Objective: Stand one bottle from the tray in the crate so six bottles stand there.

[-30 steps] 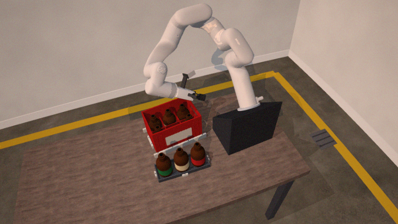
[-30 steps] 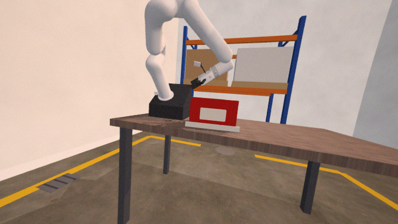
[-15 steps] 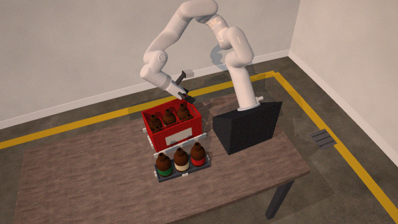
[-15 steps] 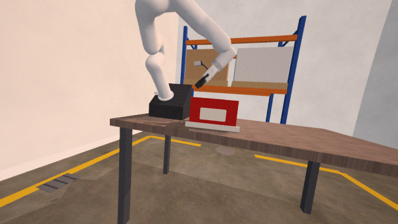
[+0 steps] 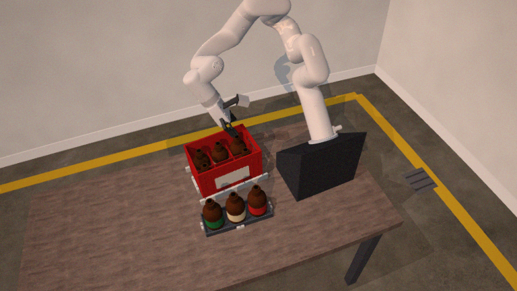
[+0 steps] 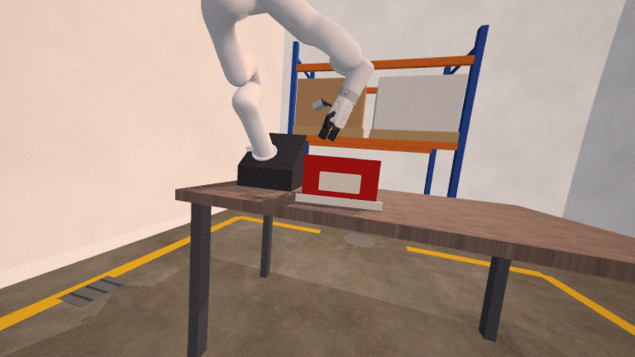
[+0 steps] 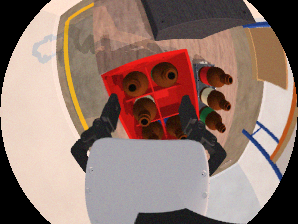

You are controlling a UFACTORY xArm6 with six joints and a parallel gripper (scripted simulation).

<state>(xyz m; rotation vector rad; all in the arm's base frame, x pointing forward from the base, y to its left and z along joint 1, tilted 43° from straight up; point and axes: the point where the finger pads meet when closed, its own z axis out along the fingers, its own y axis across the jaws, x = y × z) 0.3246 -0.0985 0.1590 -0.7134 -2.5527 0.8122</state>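
The red crate point(image 5: 202, 178) point(image 6: 310, 177) point(image 7: 112, 83) stands on the table and holds several brown bottles point(image 5: 219, 151) point(image 7: 133, 84). The middle cell on the tray side looks empty. In front of it a dark tray point(image 5: 217, 231) carries three upright bottles: one with a green label point(image 5: 212, 215), one with a cream label point(image 5: 235, 209) and one with a red label point(image 5: 256, 202); they also show in the wrist view point(image 7: 216, 100). My gripper point(image 5: 229, 128) point(image 6: 329, 132) point(image 7: 149, 101) is open and empty. It points down, a little above the crate's far side.
The arm's black pedestal point(image 5: 321, 162) point(image 6: 270, 170) stands right beside the crate. A white base point(image 5: 231, 190) point(image 6: 337, 202) lies under the crate. A blue and orange shelf rack point(image 6: 461, 111) stands behind the wooden table point(image 5: 108, 217) point(image 6: 488, 221).
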